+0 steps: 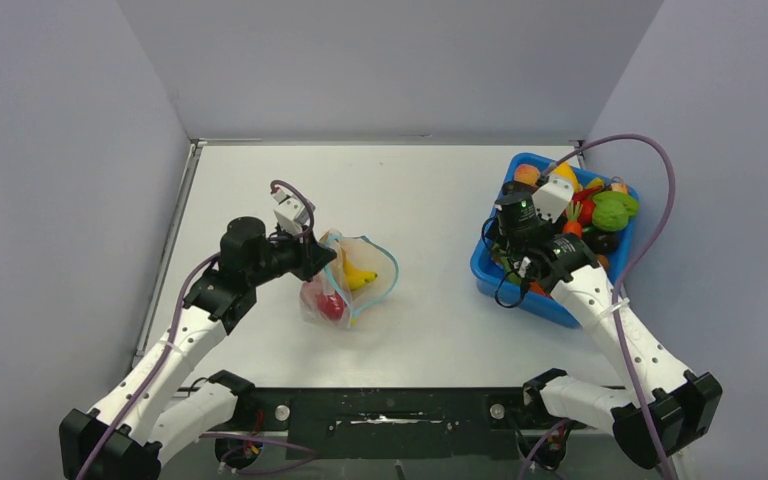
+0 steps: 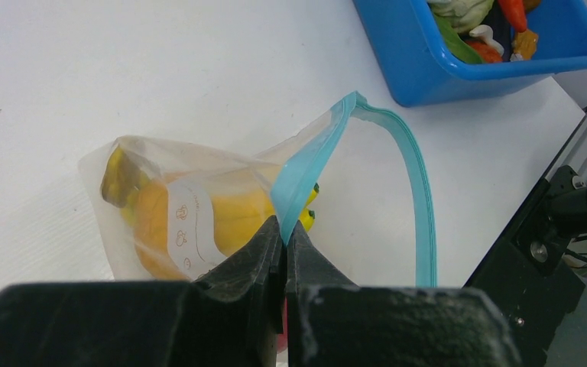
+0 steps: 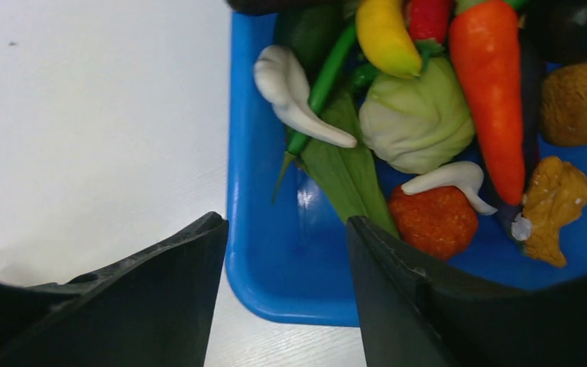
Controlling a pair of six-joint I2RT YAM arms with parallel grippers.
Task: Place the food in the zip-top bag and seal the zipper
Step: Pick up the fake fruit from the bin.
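Observation:
The clear zip-top bag (image 1: 345,285) lies mid-table with its mouth gaping. Inside it are a yellow banana (image 1: 360,277) and a red fruit (image 1: 326,303). In the left wrist view the bag (image 2: 168,214) holds yellow-orange pieces. My left gripper (image 1: 312,258) is shut on the light blue zipper strip (image 2: 306,176) at the mouth edge and holds it up. The other lip of the zipper (image 2: 420,191) curves away to the right. My right gripper (image 3: 287,229) is open and empty over the near left corner of the blue bin (image 3: 275,260).
The blue bin (image 1: 490,275) at the right holds several toy foods: an orange carrot (image 3: 493,92), a pale green cabbage (image 3: 416,118), a red-orange ball (image 3: 436,222), white pieces, a green lettuce (image 1: 615,210). Grey walls enclose the table on three sides.

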